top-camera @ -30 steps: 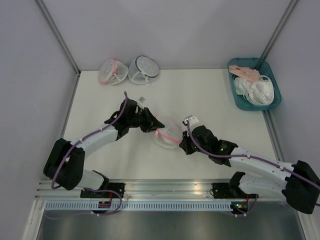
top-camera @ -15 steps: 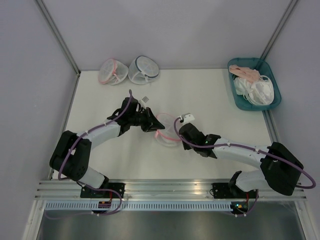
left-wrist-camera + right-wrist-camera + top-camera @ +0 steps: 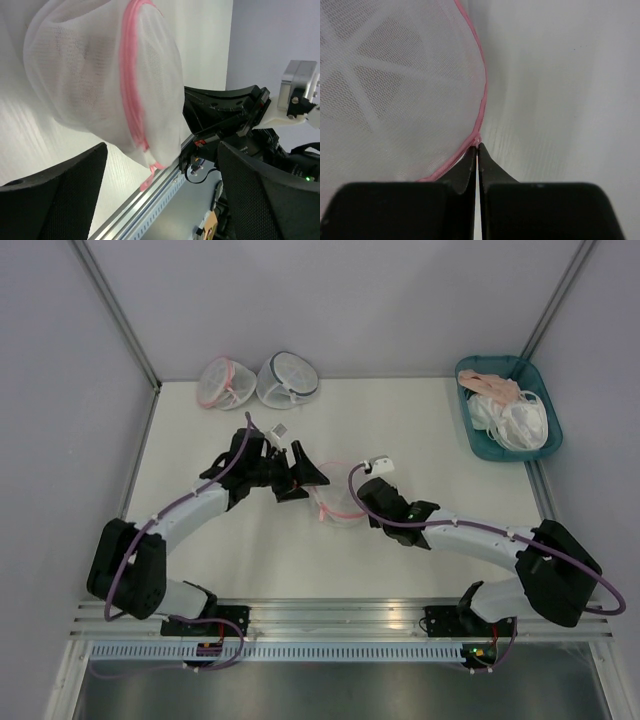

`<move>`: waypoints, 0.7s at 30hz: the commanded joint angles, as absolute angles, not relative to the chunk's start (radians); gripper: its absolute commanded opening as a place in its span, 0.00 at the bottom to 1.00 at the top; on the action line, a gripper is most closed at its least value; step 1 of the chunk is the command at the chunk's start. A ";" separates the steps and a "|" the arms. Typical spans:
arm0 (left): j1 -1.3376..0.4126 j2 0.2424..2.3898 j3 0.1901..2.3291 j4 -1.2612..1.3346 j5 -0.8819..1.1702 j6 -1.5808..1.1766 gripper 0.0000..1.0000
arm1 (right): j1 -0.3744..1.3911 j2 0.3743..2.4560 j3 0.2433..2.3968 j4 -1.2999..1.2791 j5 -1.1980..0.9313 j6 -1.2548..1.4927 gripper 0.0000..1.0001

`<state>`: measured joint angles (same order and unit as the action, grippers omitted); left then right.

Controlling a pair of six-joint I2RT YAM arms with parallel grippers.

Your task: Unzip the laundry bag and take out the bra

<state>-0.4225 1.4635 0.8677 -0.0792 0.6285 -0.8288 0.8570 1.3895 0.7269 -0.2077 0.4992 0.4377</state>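
The laundry bag point(image 3: 338, 502), white mesh with a pink zipper rim, lies on the table between both arms. My left gripper point(image 3: 303, 478) stands open just left of it, touching nothing. In the left wrist view the bag point(image 3: 95, 75) fills the upper left beyond the spread jaws of that gripper point(image 3: 160, 197). My right gripper point(image 3: 354, 508) is at the bag's right edge. Its jaws point(image 3: 478, 146) are shut on the pink rim of the bag point(image 3: 395, 85). The bra is hidden; only a faint pinkish shade shows through the mesh.
Two more mesh pouches, one pink-trimmed point(image 3: 224, 383) and one dark-trimmed point(image 3: 288, 378), sit at the back left. A teal tray point(image 3: 481, 448) at the back right holds pink and white garments. A metal rail point(image 3: 340, 615) runs along the near edge.
My left gripper has let go of the bag and opened wide. The right gripper, still shut at the rim, has moved further from the near edge.
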 commanded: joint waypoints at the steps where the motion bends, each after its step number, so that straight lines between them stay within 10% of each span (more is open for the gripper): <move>1: -0.420 1.316 0.836 -0.153 0.514 -0.804 0.95 | 0.856 1.330 0.726 -0.204 0.503 0.425 0.00; 21: -0.626 0.856 0.531 -0.229 0.391 -1.170 0.99 | 0.896 1.213 0.669 0.104 -0.383 0.354 0.01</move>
<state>-0.6003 0.8322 0.5426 -0.2379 0.4454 -1.0702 0.8715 1.1938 0.6491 0.0151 -0.2447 0.3622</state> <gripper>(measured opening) 0.991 0.009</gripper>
